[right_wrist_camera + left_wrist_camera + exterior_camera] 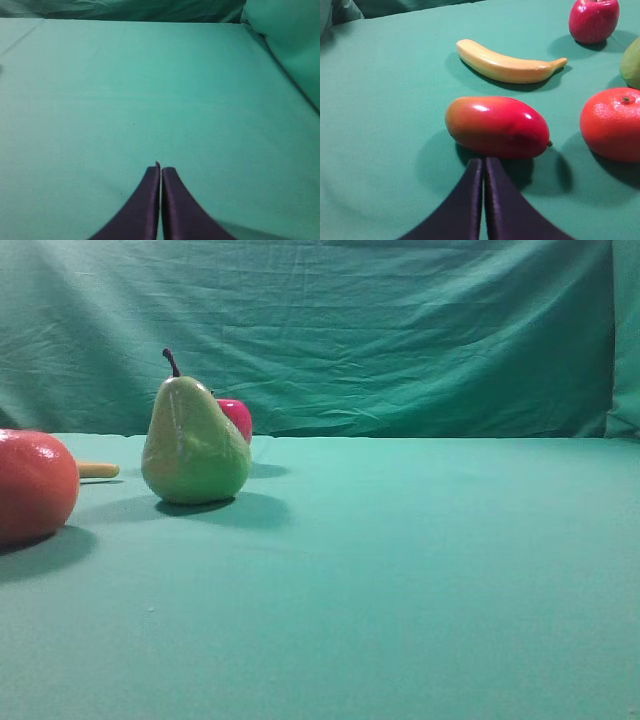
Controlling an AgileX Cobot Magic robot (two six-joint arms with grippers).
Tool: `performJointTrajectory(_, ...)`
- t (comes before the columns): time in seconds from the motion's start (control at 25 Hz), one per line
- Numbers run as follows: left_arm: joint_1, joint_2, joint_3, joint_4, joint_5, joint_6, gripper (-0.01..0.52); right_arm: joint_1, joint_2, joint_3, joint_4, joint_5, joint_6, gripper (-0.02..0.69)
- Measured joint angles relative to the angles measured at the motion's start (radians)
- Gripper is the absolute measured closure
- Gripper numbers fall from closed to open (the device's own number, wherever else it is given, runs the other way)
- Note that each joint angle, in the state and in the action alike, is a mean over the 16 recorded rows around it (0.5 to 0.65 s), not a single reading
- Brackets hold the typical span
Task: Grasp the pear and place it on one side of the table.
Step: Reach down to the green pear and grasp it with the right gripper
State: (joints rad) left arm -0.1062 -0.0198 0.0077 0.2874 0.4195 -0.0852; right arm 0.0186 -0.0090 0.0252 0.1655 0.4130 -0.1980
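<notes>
The glossy yellow-green pear with a dark stem stands upright on the teal table, left of centre in the exterior view. Only its edge shows at the right border of the left wrist view. My left gripper is shut and empty, just short of a red-yellow mango. My right gripper is shut and empty over bare cloth. Neither gripper shows in the exterior view.
A red apple sits behind the pear and shows in the left wrist view. A round orange-red fruit lies at the left, also in the left wrist view. A yellow banana lies beyond the mango. A green backdrop hangs behind.
</notes>
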Motion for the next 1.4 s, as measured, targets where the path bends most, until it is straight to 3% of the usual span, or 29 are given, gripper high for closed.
performJointTrajectory(0.68, 0.0, 0.0, 0.0, 0.0, 0.0, 0.0, 0.514, 0.0, 0.0, 0.001, 0.002, -0.011, 0.004, 0.665)
performJointTrajectory(1.4, 0.0, 0.0, 0.0, 0.0, 0.0, 0.0, 0.514, 0.0, 0.082, -0.099, 0.249, -0.231, 0.012, 0.665)
